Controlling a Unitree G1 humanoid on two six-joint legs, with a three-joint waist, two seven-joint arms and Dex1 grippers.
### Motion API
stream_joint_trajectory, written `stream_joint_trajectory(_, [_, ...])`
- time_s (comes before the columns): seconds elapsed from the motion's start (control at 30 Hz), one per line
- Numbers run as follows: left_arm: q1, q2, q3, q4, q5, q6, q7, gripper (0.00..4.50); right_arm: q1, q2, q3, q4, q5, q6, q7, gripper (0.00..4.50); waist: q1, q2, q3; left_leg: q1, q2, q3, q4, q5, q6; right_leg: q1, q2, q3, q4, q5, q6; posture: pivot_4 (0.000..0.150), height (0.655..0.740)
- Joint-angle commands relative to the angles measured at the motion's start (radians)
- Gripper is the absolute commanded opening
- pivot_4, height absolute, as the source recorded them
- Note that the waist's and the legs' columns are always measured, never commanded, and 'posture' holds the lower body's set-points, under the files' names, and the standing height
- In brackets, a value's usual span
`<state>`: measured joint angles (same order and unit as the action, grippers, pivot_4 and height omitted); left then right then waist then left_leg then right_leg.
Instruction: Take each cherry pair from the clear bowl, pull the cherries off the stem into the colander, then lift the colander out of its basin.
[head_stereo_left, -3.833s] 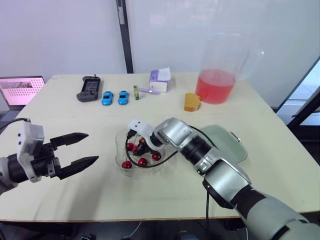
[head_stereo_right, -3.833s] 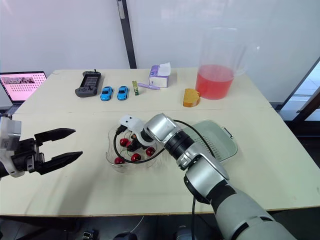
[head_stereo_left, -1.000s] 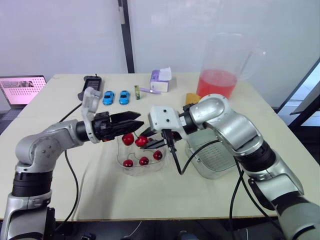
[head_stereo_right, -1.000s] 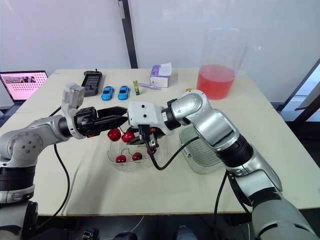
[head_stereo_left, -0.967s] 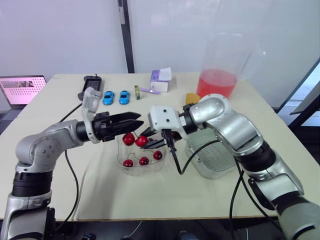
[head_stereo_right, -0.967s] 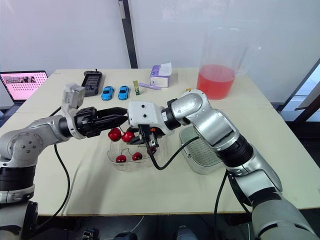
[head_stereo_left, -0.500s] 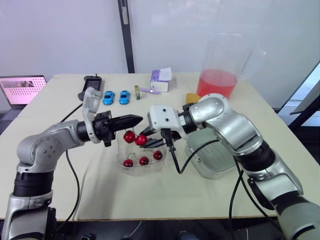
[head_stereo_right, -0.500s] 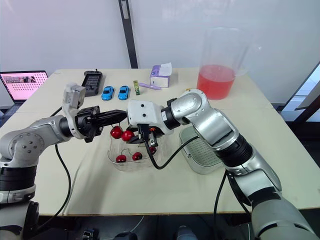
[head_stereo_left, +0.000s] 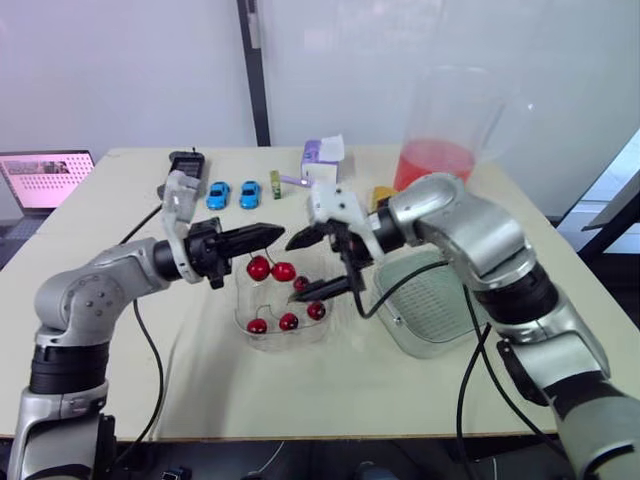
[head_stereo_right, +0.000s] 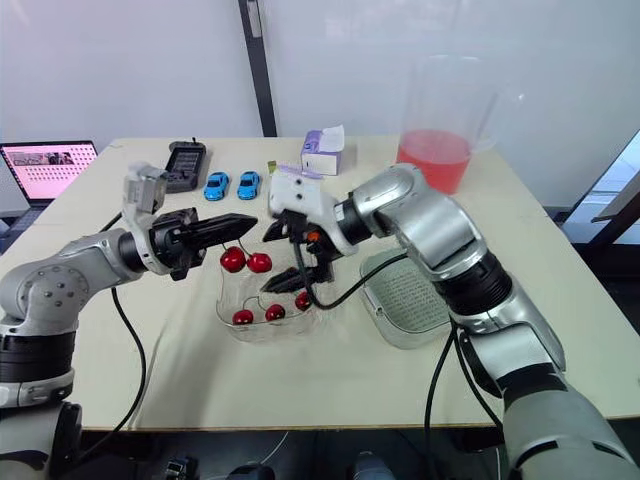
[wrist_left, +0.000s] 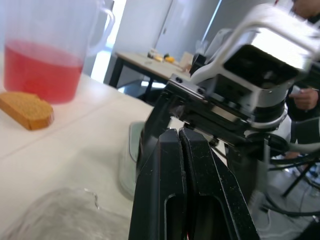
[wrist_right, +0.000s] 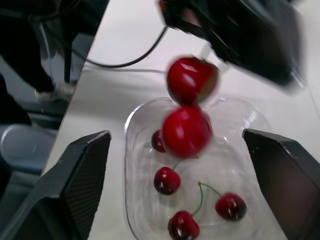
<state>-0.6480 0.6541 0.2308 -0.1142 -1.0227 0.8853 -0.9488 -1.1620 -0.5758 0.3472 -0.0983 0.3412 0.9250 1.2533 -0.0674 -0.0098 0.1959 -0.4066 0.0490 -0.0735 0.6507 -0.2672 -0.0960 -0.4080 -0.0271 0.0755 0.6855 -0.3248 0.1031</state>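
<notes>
Aloft, we dangle a cherry pair (head_stereo_left: 271, 270) over the clear bowl (head_stereo_left: 243, 302).
Left gripper (head_stereo_left: 278, 231) is clenched on it, right gripper (head_stereo_left: 295, 268) gapes beside — best shift over the colander (head_stereo_left: 432, 302) before pulling.

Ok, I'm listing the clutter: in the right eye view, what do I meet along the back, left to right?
Laptop, black handheld controller, blue toy car, second blue toy car, purple-and-white box, pitcher of red liquid.

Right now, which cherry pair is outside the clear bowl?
The cherry pair hanging from the left gripper, above the clear bowl; the other cherries lie inside it.
</notes>
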Motion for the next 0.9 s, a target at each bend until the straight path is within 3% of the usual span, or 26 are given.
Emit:
stream_joint_trajectory(0.03, [-0.019, 0.001, 0.076, -0.040, -0.065, -0.006, 0.026, 0.00, -0.024, -0.058, -0.104, 0.010, 0.050, 0.048, -0.003, 4.47, 0.000, 0.000, 0.000, 0.000, 0.000, 0.000, 0.000, 0.000, 0.000, 0.000, 0.000, 0.000, 0.000, 0.000, 0.000, 0.150, 0.7400])
stream_joint_trajectory(0.17, [-0.004, 0.015, 0.113, -0.063, -0.108, 0.011, 0.046, 0.00, 0.024, -0.098, -0.249, 0.018, 0.127, 0.167, -0.074, 4.47, -0.001, 0.000, 0.000, 0.000, 0.000, 0.000, 0.000, 0.000, 0.000, 0.000, 0.000, 0.000, 0.000, 0.000, 0.000, 0.150, 0.7400])
stream_joint_trajectory(0.33, [0.008, 0.017, 0.119, -0.067, -0.114, 0.002, 0.058, 0.00, 0.132, -0.094, -0.325, -0.079, 0.203, 0.260, -0.166, 4.47, -0.001, 0.000, 0.000, 0.000, 0.000, 0.000, 0.000, 0.000, 0.000, 0.000, 0.000, 0.000, 0.000, 0.000, 0.000, 0.150, 0.7400])
stream_joint_trajectory(0.6, [0.002, -0.001, 0.099, -0.056, -0.106, -0.008, 0.057, 0.00, 0.209, -0.002, -0.269, -0.196, 0.244, 0.278, -0.306, 4.47, -0.002, 0.000, 0.000, 0.000, 0.000, 0.000, 0.000, 0.000, 0.000, 0.000, 0.000, 0.000, 0.000, 0.000, 0.000, 0.150, 0.7400])
stream_joint_trajectory(0.9, [-0.005, -0.009, 0.088, -0.045, -0.099, -0.019, 0.046, 0.00, 0.117, 0.140, -0.203, -0.117, 0.245, 0.225, -0.377, 4.47, -0.003, 0.000, 0.000, 0.000, 0.000, 0.000, -0.001, 0.000, 0.000, 0.000, 0.001, 0.000, 0.000, 0.000, 0.000, 0.150, 0.7400])
